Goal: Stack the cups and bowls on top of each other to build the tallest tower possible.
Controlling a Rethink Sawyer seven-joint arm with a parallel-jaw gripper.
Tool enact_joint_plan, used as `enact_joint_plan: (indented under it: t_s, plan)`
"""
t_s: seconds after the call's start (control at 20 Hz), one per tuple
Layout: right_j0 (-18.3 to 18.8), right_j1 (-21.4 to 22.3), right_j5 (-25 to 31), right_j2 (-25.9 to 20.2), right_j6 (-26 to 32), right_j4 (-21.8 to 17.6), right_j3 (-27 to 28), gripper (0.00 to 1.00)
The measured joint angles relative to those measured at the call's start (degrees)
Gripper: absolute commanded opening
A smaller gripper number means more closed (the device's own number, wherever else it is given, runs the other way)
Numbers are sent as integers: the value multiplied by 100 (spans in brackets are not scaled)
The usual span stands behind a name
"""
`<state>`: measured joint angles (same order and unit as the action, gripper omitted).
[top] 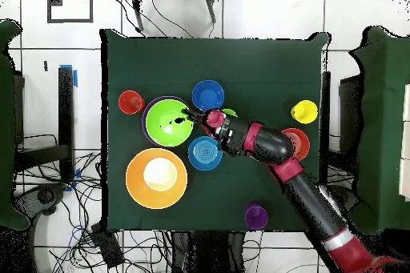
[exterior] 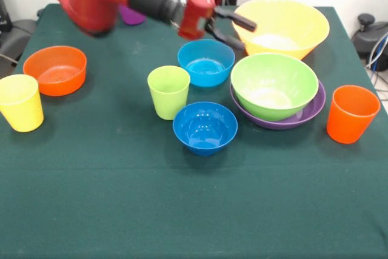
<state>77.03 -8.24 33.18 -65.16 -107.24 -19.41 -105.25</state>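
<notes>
My gripper (exterior: 247,36) is open and empty, hanging above the rim of the lime green bowl. The lime green bowl (exterior: 274,84) sits nested in the purple bowl (exterior: 306,113). The dark blue bowl (exterior: 205,127) and the lime green cup (exterior: 168,91) stand at the centre. The small orange bowl (exterior: 56,70) and yellow cup (exterior: 21,102) are at the left, the orange cup (exterior: 351,113) at the right. The purple cup (exterior: 131,15) is partly hidden behind the arm. In the overhead view the gripper (top: 190,115) is at the green bowl's (top: 168,122) rim.
The arm (top: 276,154) crosses the table from the robot's side, over the small orange bowl (top: 298,143) and most of the lime cup. The green tablecloth (exterior: 182,210) covers the whole table. Cables and chairs lie around the table's edges.
</notes>
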Motion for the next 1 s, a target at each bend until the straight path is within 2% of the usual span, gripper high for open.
enact_joint_plan:
  t_s: [0.35, 0.5, 0.65, 0.8, 1.0]
  plan:
    - [-34, 1783, -554, -219, -796, 277, -741, 100]
    - [-135, 2271, -768, -243, -1075, 370, -896, 100]
    - [-424, 2880, -1167, -242, -1417, 412, -1058, 100]
    - [-700, 3257, -1456, -198, -1610, 431, -1128, 100]
    - [-1469, 3999, -2080, 169, -1953, 437, -1205, 100]
